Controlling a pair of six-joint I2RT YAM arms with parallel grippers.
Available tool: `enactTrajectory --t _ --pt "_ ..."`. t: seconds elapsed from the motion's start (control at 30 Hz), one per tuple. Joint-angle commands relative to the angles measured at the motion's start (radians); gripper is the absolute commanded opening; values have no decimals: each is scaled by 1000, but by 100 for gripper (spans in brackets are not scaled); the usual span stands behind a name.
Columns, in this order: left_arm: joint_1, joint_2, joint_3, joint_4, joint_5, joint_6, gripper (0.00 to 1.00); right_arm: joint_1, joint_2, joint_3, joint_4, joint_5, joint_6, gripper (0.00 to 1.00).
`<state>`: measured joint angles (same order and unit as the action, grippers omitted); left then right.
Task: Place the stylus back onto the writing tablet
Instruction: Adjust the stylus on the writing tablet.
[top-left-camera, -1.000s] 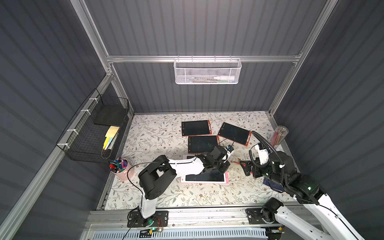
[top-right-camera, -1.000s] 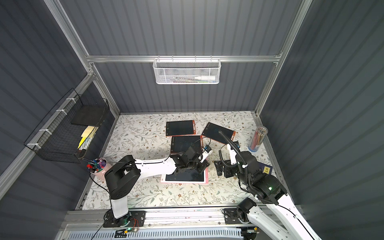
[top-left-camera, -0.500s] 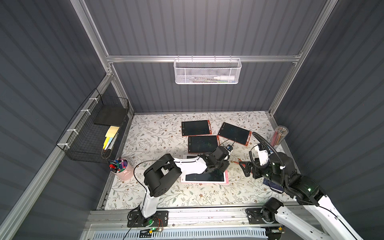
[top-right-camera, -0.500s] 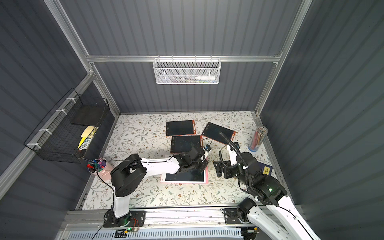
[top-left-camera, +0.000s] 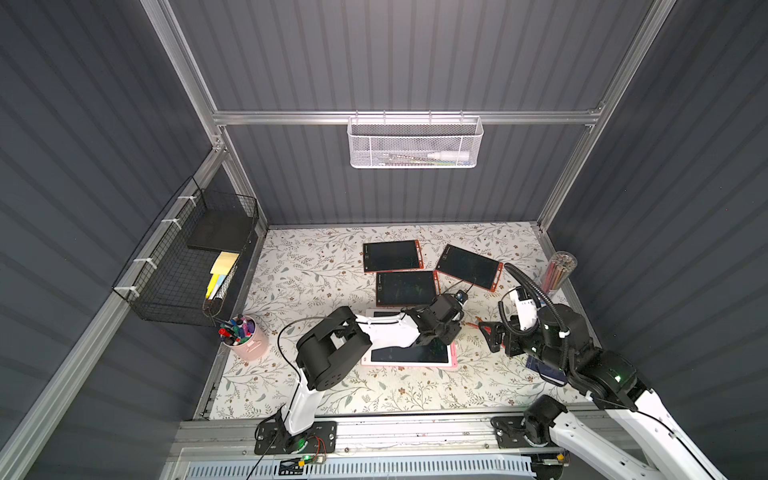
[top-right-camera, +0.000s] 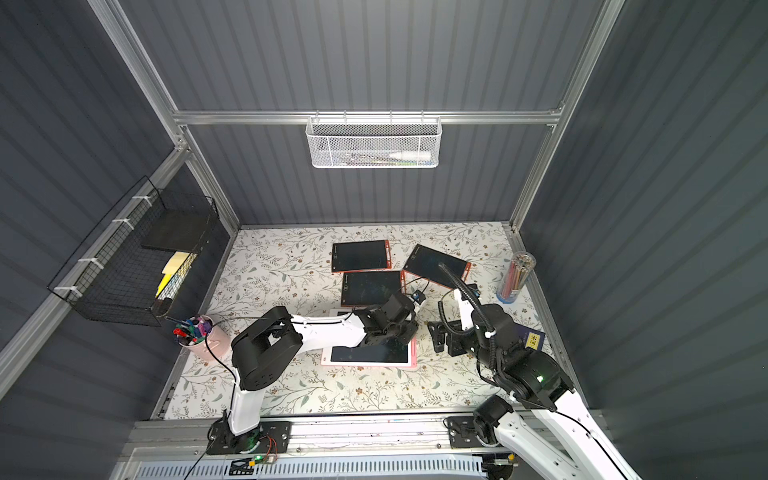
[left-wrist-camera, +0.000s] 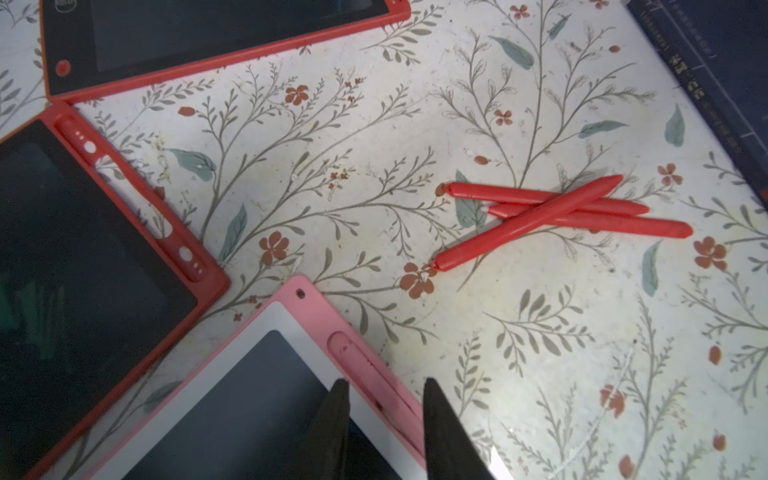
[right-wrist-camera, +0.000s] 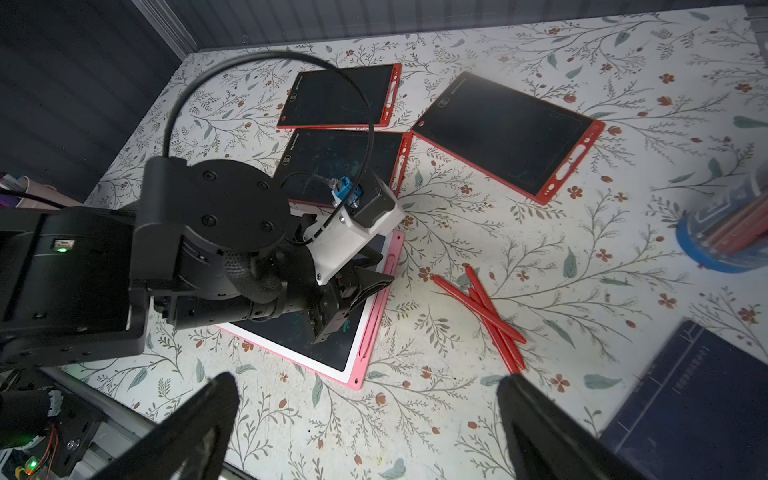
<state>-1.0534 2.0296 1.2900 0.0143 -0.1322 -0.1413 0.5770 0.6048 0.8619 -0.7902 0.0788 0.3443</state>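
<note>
1. Since it stands farthest from any fingers, the pink cup of markers (top-left-camera: 245, 340) is entered first. It sits at the table's (left-wrist-camera: 540, 353) edge, well apart from both grippers.
2. Left gripper (left-wrist-camera: 385, 386): fingers parted a little and clamping nothing, with the tips hanging just over the short edge of the pink writing tablet (left-wrist-camera: 257, 399).
3. Pink stylus (left-wrist-camera: 365, 361): seated in the tablet's side groove, running through the gap between the two left fingers. No contact with either finger can be made out.
4. Pink writing tablet: flat on the floral table, with one left finger over its white border and the other at its outer rim.
5. Red tablets (right-wrist-camera: 503, 133), three: flat, with dark screens, lying out past the left fingertips.
6. Red styluses (left-wrist-camera: 540, 216), three: crossed in a loose heap on the table between the left fingers and the right fingers, touching neither.
7. Right gripper (right-wrist-camera: 366, 377): fingers spread wide and empty, hanging above the table.
8. Dark blue notebook (right-wrist-camera: 698, 399): flat, just beside one right finger.
9. Clear tube of coloured pencils (right-wrist-camera: 731, 232): upright, well beyond the right fingers.
</note>
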Motion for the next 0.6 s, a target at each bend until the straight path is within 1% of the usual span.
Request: enactTrajectory --t 0.0,0.57 --pt "-5 10 20 -24 -26 -6 33 4 -2 2 9 14 6 99" --pt "-10 56 30 -17 -53 -26 34 4 -26 -3 9 4 14 99"
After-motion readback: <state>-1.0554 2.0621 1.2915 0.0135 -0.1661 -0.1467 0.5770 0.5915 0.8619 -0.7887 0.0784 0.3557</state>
